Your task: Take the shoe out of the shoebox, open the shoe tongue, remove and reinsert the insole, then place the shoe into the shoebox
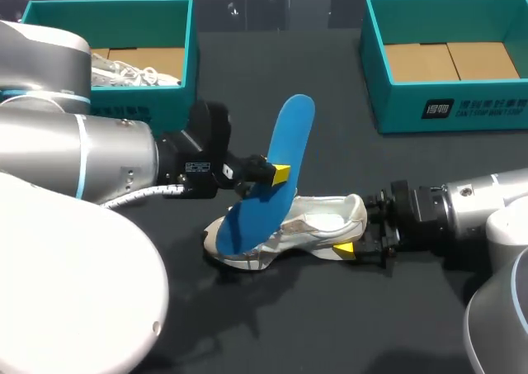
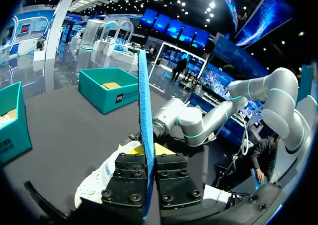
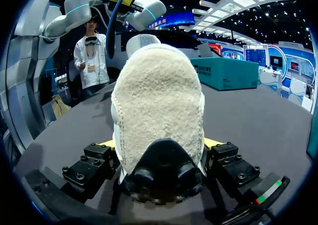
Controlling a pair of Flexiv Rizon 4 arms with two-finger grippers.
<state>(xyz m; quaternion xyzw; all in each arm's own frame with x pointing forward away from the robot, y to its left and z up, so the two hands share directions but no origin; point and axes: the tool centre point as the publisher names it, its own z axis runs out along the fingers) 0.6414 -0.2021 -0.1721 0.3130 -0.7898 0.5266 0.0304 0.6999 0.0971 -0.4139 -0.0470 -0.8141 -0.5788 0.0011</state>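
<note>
1. The shoe (image 1: 318, 221) stands upright in the middle of the table (image 1: 330, 324), outside both boxes, with its heel toward the right arm. It is white, with a softly creased upper.
2. In the head view the lower end of the insole (image 1: 285, 172) covers the front of the shoe, so whether that end sits inside the shoe cannot be told.
3. In the right wrist view the heel of the shoe (image 3: 156, 101) blocks the middle of the view. It shows a nubby, fleecy cream surface over a dark rounded base.
4. The insole is a smooth blue sheet, long with rounded ends and slightly bowed, standing steeply upward. In the left wrist view the insole (image 2: 144, 101) is edge-on, a thin blue strip.
5. The left claw (image 1: 276, 173) is closed down to a narrow gap, pinching the insole at mid-length. In the left wrist view the black body of the left claw (image 2: 150, 153) hides part of the shoe (image 2: 102, 178) beneath it.
6. The right claw (image 1: 356, 240) stands wide, clamping the heel from both sides. In the right wrist view both yellow pads of the right claw (image 3: 158, 144) press against the heel.
7. The table is dark and matte.
8. The left shoebox (image 1: 107, 9) and right shoebox (image 1: 450, 114) are teal with brown cardboard floors. The left arm cuts off the left shoebox, where a white laced item (image 1: 128, 75) lies.
</note>
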